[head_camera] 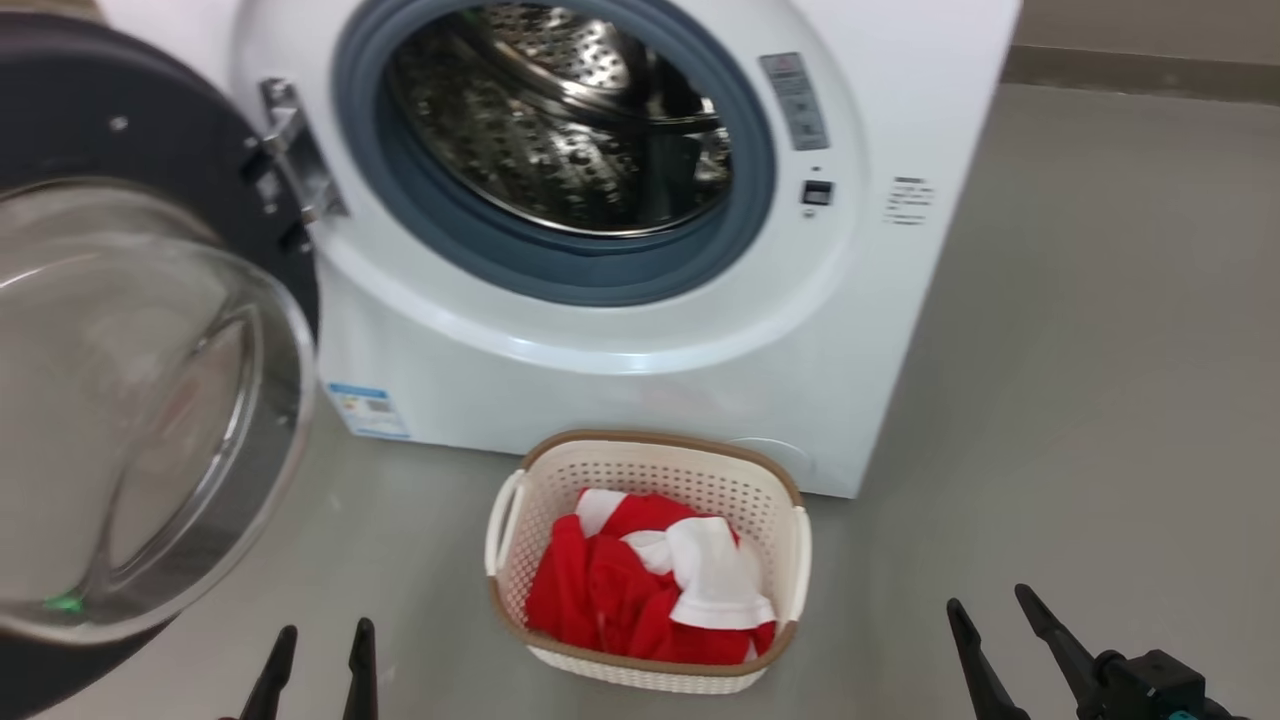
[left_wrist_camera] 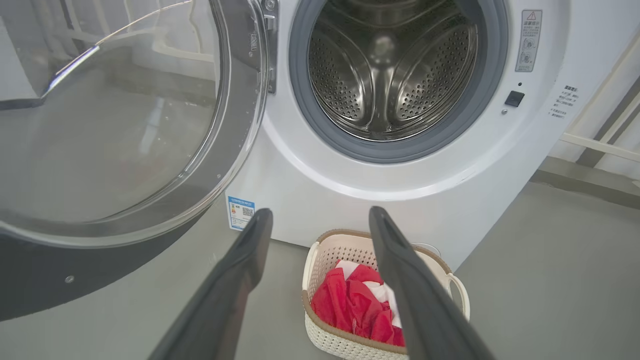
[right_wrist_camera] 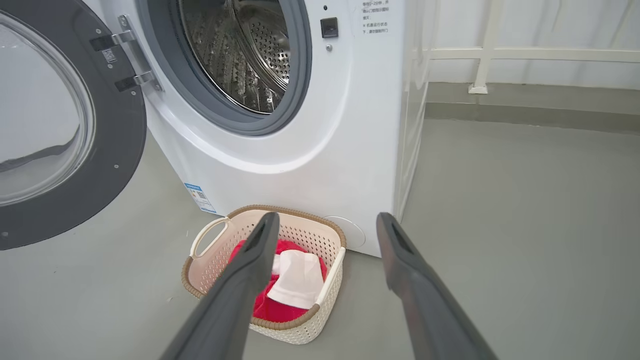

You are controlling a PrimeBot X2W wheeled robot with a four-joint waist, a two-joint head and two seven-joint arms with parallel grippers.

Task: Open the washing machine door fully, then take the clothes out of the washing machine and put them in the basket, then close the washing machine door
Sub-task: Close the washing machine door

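Closest to the camera in the head view are the two grippers, poking up from the bottom edge. The left gripper (head_camera: pixel 326 628) sits at the lower left and the right gripper (head_camera: pixel 988 597) at the lower right. Both have their fingers spread wide with nothing between them, hanging in the air above the floor (head_camera: pixel 1080 400) and touching nothing.

Between them and a bit further out is the basket (head_camera: pixel 660 440), cream plastic with a brown rim, standing on the floor right in front of the washing machine (head_camera: pixel 620 390), just beside its lower front panel. The clothes (head_camera: pixel 620 590) are inside it, a crumpled red heap with a white panel on top, sitting below the rim.

The washing machine door (head_camera: pixel 150 400) is swung open to the robot's left, hanging off its metal hinge (head_camera: pixel 295 150), with the bulging glass window facing out toward the camera and the black rim around it. With the door out of the way, the grey seal (head_camera: pixel 560 275) and the perforated steel drum (head_camera: pixel 560 120) are in plain view. A small blue label sticker (head_camera: pixel 368 410) sits low on the machine's front, near the bottom edge of the door.
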